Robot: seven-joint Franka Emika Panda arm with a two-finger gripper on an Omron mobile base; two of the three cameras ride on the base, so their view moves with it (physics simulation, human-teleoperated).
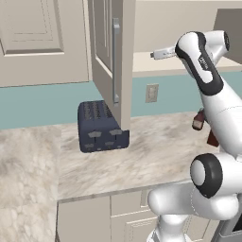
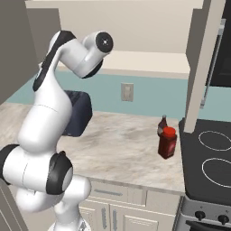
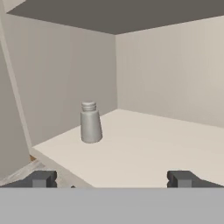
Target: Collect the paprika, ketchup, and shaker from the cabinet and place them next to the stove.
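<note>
A grey shaker [image 3: 90, 123] stands upright on the cream shelf [image 3: 144, 151] of the open cabinet, near its back left corner. My gripper [image 3: 112, 179] is open at the shelf's front edge, well short of the shaker, with nothing between its fingers [image 3: 41, 178]. From the left base view the hand [image 1: 162, 54] is raised at the shelf [image 1: 151, 65], right of the open cabinet door [image 1: 105, 42]. On the counter, the red-lidded paprika jar [image 2: 167, 142] and the dark ketchup bottle [image 2: 162, 124] stand together just left of the black stove [image 2: 210, 158].
A dark blue-grey toaster [image 1: 100, 126] sits on the marble counter [image 1: 156, 151] under the open door with its silver bar handle [image 1: 116, 61]. A second cabinet door [image 2: 200, 67] hangs open above the stove's left edge. A wall outlet [image 2: 127, 92] is on the teal backsplash.
</note>
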